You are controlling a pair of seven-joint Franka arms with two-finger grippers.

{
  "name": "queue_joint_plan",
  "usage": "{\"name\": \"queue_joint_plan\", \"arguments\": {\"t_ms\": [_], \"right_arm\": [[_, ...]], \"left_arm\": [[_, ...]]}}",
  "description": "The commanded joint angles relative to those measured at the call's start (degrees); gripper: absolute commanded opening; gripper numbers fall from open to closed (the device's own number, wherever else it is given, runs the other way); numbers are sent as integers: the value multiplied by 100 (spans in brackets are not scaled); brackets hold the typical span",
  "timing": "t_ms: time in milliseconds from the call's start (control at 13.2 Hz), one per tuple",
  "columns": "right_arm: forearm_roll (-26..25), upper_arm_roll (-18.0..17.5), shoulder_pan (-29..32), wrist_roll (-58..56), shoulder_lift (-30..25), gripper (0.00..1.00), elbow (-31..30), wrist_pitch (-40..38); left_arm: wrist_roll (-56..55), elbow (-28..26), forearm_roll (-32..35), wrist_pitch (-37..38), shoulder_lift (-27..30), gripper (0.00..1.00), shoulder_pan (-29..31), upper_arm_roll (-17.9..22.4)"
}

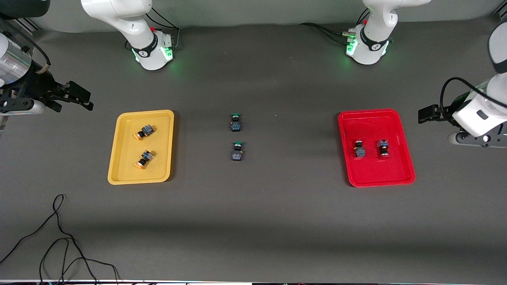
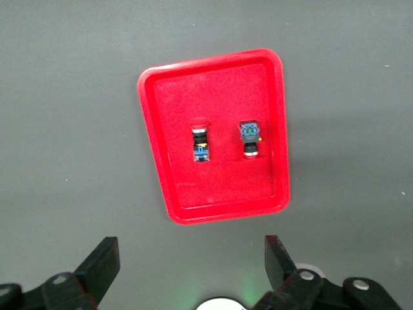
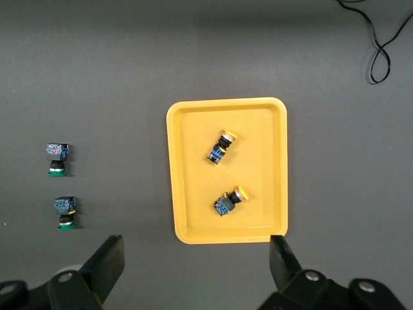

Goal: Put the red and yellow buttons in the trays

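The yellow tray (image 1: 158,134) holds two yellow-capped buttons (image 1: 143,132) (image 1: 144,159) lying on their sides. The red tray (image 1: 376,170) holds two red-capped buttons (image 1: 359,149) (image 1: 382,148). My right gripper (image 1: 87,99) is open and empty, raised beside the yellow tray at the right arm's end of the table. My left gripper (image 1: 422,115) is open and empty, raised beside the red tray at the left arm's end. The right wrist view shows my right gripper (image 3: 197,258), the yellow tray (image 3: 258,129) and its buttons (image 3: 220,148) (image 3: 229,201). The left wrist view shows my left gripper (image 2: 192,258), the red tray (image 2: 213,187) and its buttons (image 2: 201,143) (image 2: 250,138).
Two green-capped buttons (image 1: 236,122) (image 1: 237,151) lie on the dark mat between the trays, also in the right wrist view (image 3: 58,157) (image 3: 65,211). A black cable (image 1: 59,237) loops on the table near the front camera, at the right arm's end.
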State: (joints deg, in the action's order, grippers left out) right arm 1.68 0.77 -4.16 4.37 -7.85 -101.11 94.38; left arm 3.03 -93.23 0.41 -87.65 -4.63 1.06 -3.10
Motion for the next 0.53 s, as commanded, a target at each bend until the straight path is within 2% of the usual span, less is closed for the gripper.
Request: {"name": "queue_joint_plan", "arguments": {"t_ms": [0,455], "right_arm": [[-45,37,-14,-112,-94,100,-84,159],[-45,46,3,-112,-103,100,-49,168]], "left_arm": [[40,138,-85,222,58,100,-27,2],[128,147,-6,284,137,100,17,20]]}}
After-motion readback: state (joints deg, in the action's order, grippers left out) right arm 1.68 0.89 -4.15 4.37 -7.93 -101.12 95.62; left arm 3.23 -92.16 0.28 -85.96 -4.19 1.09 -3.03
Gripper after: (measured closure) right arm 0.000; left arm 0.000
